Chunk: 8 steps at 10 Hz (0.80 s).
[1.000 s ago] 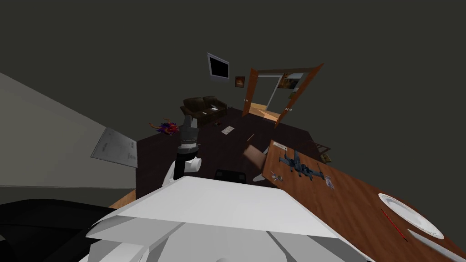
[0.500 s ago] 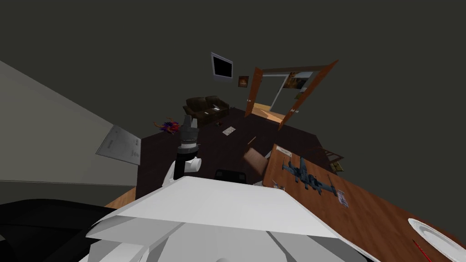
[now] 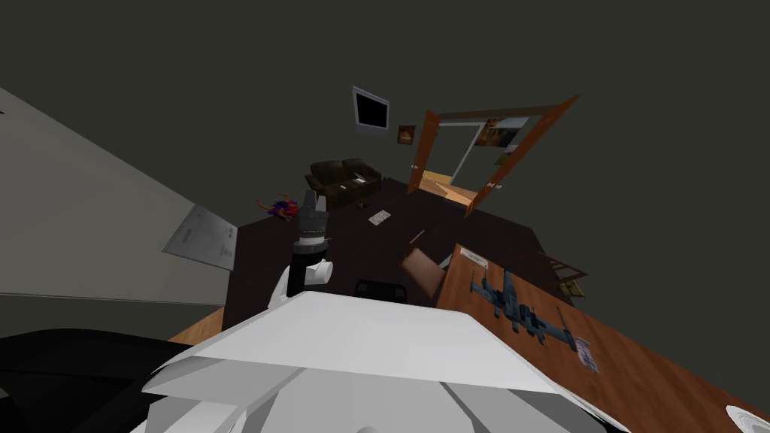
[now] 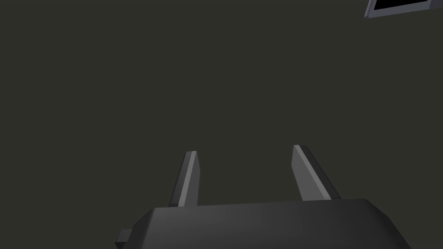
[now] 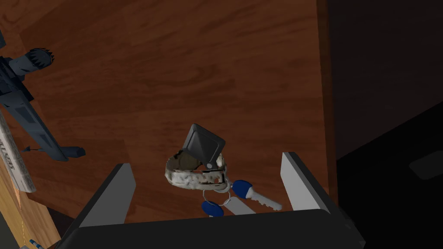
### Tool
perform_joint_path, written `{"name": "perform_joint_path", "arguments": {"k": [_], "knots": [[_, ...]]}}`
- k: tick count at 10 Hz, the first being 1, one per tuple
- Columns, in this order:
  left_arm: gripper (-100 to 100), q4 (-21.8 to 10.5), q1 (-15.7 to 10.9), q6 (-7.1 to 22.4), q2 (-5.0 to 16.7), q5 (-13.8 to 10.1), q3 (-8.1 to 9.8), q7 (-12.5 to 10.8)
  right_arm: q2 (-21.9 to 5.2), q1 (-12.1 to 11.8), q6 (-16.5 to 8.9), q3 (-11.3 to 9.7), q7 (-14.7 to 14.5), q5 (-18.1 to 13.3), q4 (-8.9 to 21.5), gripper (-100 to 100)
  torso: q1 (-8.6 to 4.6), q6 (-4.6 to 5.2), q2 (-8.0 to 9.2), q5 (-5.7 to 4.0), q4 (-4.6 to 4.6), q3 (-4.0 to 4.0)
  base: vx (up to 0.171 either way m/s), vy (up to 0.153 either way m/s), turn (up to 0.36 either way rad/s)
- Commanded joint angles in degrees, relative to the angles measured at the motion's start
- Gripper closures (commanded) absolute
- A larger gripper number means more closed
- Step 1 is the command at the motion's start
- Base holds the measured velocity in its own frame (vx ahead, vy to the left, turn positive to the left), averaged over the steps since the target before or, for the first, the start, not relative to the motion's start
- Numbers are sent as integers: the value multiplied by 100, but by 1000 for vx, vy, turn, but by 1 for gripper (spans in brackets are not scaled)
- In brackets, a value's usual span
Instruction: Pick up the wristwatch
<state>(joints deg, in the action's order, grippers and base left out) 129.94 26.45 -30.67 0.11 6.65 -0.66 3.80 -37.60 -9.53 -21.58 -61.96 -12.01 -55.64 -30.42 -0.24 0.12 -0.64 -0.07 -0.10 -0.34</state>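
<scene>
Since a second ago we have turned. In the head view the whole room has swung, so the wooden bench (image 3: 647, 376) with the grey model plane (image 3: 519, 308) now sits lower and further to our right. The white plate (image 3: 748, 417) is cut down to a sliver at the corner. The things themselves have not shifted on the bench.

Our right gripper (image 5: 207, 161) hangs over the bench with its fingers spread wide and nothing clamped between them. The wristwatch (image 5: 197, 166) lies on the wood in the gap between those fingers, touching neither. It has a dark square face tipped upward and a mottled tan strap curled in a loop. A bunch of keys (image 5: 235, 196) with blue heads lies against the strap, on the side nearer the gripper's body. The watch is close to the bench's edge, well apart from the plane.

Our left gripper (image 4: 246, 149) is raised in front of us, fingers apart and empty.
</scene>
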Motion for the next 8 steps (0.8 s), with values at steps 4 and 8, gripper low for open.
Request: {"name": "perform_joint_path", "arguments": {"k": [4, 8], "knots": [[0, 0, -1, 0, 0, 0, 0, 0, 334, 39, -180, 26, -98, 14, 171, -100, 3, 5, 36, 0, 5, 19, 20, -53, 20], [0, 0, -1, 0, 0, 0, 0, 0, 531, 64, -257, 32, -85, -30, 311, -100, -13, 5, 42, -3, 7, 22, -2, -76, 15]]}}
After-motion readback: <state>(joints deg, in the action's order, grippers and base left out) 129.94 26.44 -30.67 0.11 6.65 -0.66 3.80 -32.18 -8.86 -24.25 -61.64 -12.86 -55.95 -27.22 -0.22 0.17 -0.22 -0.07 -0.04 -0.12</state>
